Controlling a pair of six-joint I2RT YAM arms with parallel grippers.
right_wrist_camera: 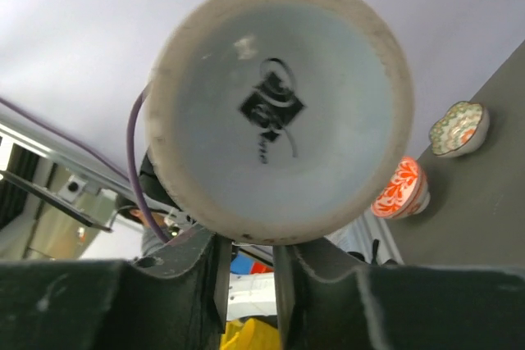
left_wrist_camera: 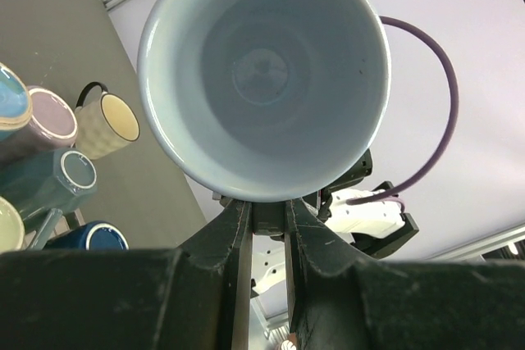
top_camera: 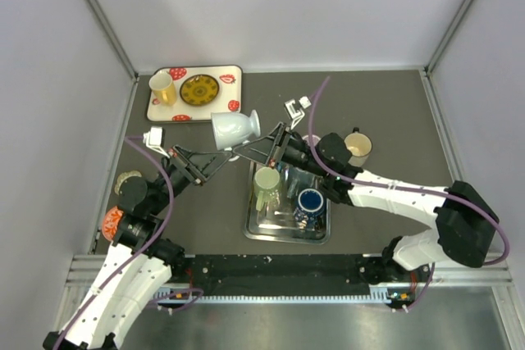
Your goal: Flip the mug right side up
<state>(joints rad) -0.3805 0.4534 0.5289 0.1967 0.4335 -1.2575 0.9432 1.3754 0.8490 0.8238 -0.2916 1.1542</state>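
A pale blue mug (top_camera: 234, 129) hangs on its side in the air above the table's middle, mouth to the left and base to the right. The left wrist view looks straight into its open mouth (left_wrist_camera: 262, 71). The right wrist view faces its marked underside (right_wrist_camera: 275, 104). My left gripper (top_camera: 223, 156) meets it from the left and my right gripper (top_camera: 261, 147) from the right, both at its lower side. In each wrist view the fingers (left_wrist_camera: 267, 227) (right_wrist_camera: 248, 260) stand nearly closed right under the mug. The handle itself is partly hidden.
A metal tray (top_camera: 287, 235) below holds a green mug (top_camera: 267, 188), a blue mug (top_camera: 309, 201) and others. A cream mug (top_camera: 358, 147) stands to the right. A patterned tray (top_camera: 164, 112) at back left holds a yellow mug (top_camera: 162, 88). Two bowls (top_camera: 129, 184) sit at the left edge.
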